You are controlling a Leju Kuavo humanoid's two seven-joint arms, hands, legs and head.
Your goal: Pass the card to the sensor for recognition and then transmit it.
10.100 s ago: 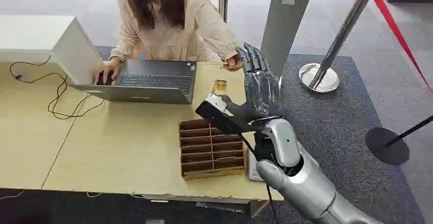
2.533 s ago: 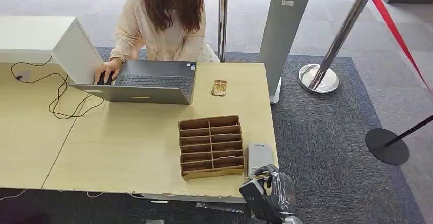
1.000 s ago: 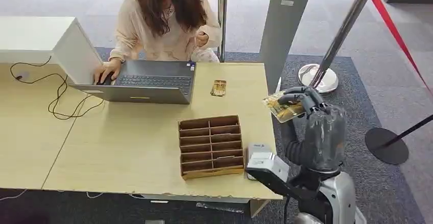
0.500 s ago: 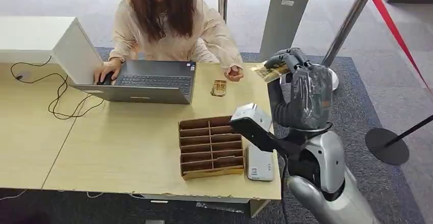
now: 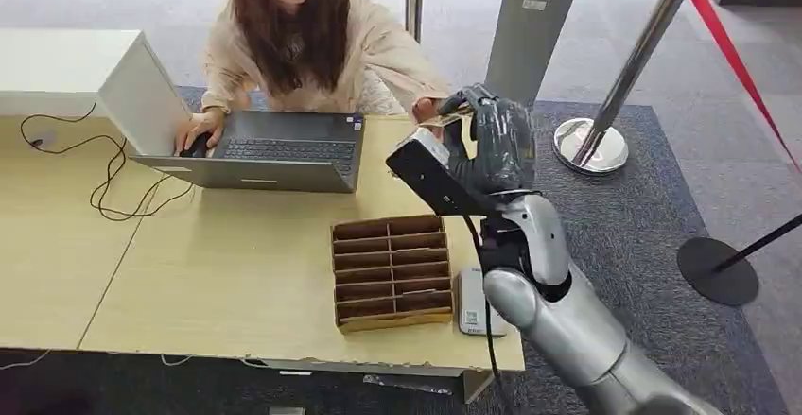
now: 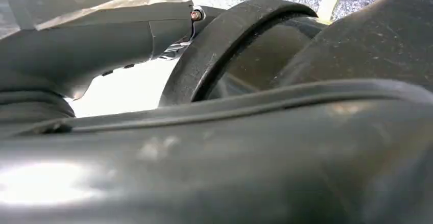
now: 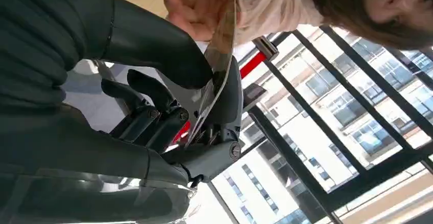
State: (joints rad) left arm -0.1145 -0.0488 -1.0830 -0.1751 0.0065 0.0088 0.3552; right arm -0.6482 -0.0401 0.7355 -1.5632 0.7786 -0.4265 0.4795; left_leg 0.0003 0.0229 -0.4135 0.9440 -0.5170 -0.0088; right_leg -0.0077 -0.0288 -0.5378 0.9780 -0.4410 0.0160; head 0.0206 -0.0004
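My right hand (image 5: 492, 141) is raised over the table's far right corner and pinches a thin yellowish card (image 7: 217, 60) between thumb and fingers (image 7: 153, 35). In the head view the card (image 5: 437, 120) peeks out edge-on at the hand's left. A person's hand (image 5: 426, 108) reaches across and touches the card's far end; the right wrist view shows that hand (image 7: 196, 7) on it. The white card sensor (image 5: 470, 303) lies flat near the table's front right corner, beside my forearm. Grey parts of my left hand (image 6: 76, 50) sit close to its camera, its fingers unreadable.
A brown cardboard divider tray (image 5: 391, 268) stands left of the sensor. An open laptop (image 5: 274, 150) with the person's other hand on a mouse beside it sits further back. Black cables (image 5: 104, 179) trail at the left. A grey stand (image 5: 530, 27) and rope posts (image 5: 624, 75) are beyond the table.
My right hand has carried the card left and further from me, from beside the table's corner to the person's raised hand, which now touches it. The sensor is uncovered again.
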